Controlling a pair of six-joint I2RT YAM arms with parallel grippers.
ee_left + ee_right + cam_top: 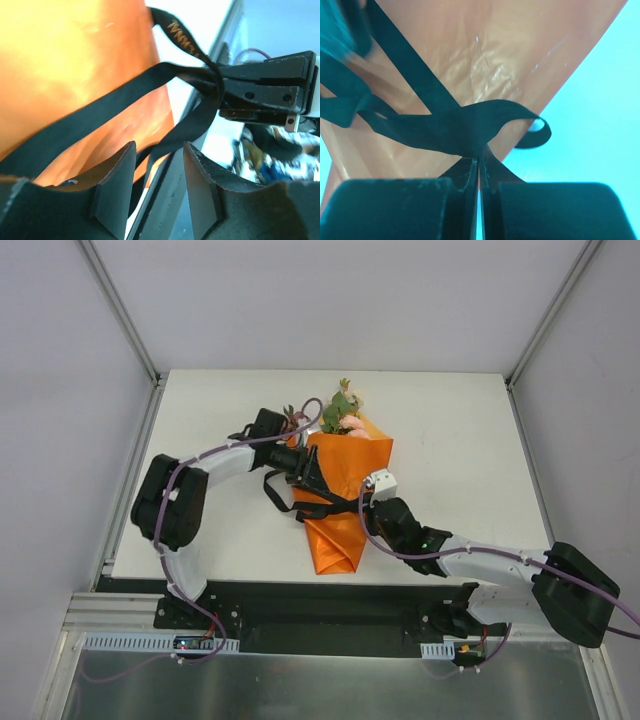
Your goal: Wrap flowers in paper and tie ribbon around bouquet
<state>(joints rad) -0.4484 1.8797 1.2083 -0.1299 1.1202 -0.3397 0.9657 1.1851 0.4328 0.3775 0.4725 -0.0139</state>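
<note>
The paper (350,465) is bright orange with a faint gloss. The ribbon (90,116) across it is black and carries small gold lettering. Above the paper, the flowers (352,424) show pale pink among green leaves (340,405). The worktop (460,460) is white and the cables (400,553) are purple.

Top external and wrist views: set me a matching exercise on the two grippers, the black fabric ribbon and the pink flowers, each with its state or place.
Things:
1. left gripper
2. right gripper
3. black fabric ribbon with gold lettering
4. pale pink and mauve flowers

States or places:
A. poking out of the wide far end of the orange paper cone
B. jaws apart
C. pinched shut on the ribbon
D. lying across the cone

Pairs: 1-B; 2-C; 3-D; 4-A
</note>
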